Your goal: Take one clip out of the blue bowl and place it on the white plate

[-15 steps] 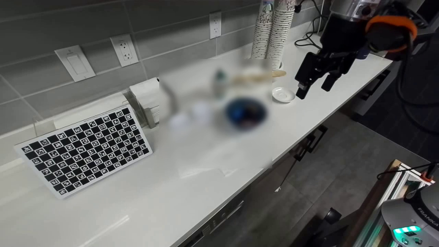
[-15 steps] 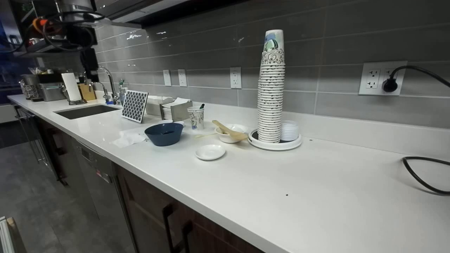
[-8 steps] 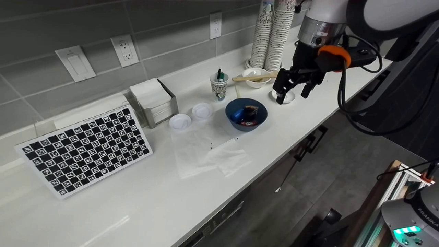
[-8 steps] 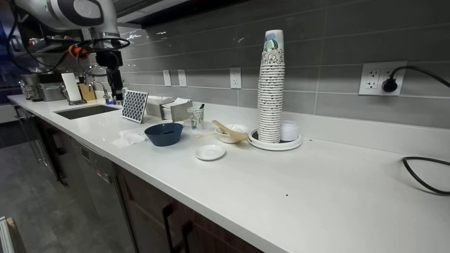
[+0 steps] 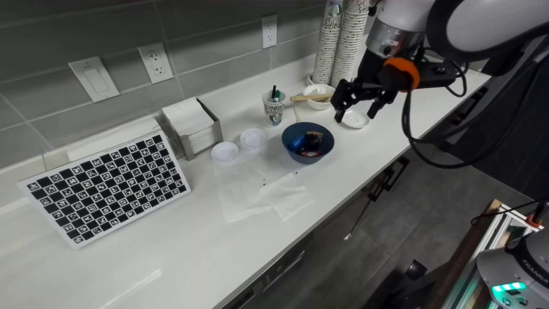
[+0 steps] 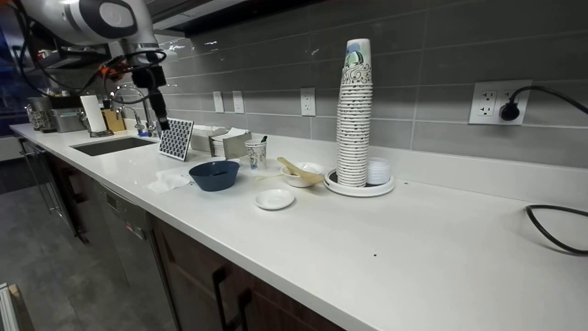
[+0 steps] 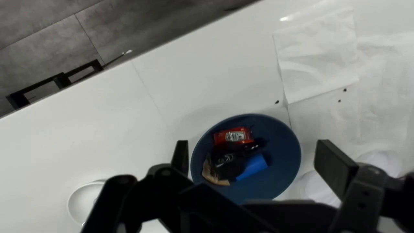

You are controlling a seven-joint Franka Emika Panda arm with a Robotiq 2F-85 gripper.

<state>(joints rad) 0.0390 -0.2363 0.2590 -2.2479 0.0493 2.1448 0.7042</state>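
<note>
The blue bowl [image 5: 296, 157] stands on the counter, also seen in an exterior view [image 6: 213, 180] and the wrist view [image 7: 283, 155]. Inside lie a red packet [image 7: 234, 136], a blue piece [image 7: 254, 166], a tan piece [image 7: 212, 174] and dark shiny items [image 7: 228, 160]; which are clips is hard to tell. The white plate [image 5: 357, 120] lies beside the bowl, also in an exterior view [image 6: 274, 199]; the wrist view shows it [image 7: 81, 204] partly hidden by a finger. My gripper [image 7: 255, 158] is open and empty, above the counter, its fingers framing the bowl from above.
A cup with markers [image 5: 274, 111], a white bowl [image 5: 315, 91] with a wooden spatula [image 6: 301, 171] and tall cup stacks [image 5: 328, 51] stand behind. Two small white dishes [image 5: 253, 138], a napkin holder [image 5: 218, 133], thin sheets [image 5: 283, 197] and a checkered board [image 5: 107, 189] lie leftward in that view.
In an exterior view the arm has swung in leftward toward the bowl; in another it has come lower and rightward. The gripper stays open. The bowl and plate have not moved.
</note>
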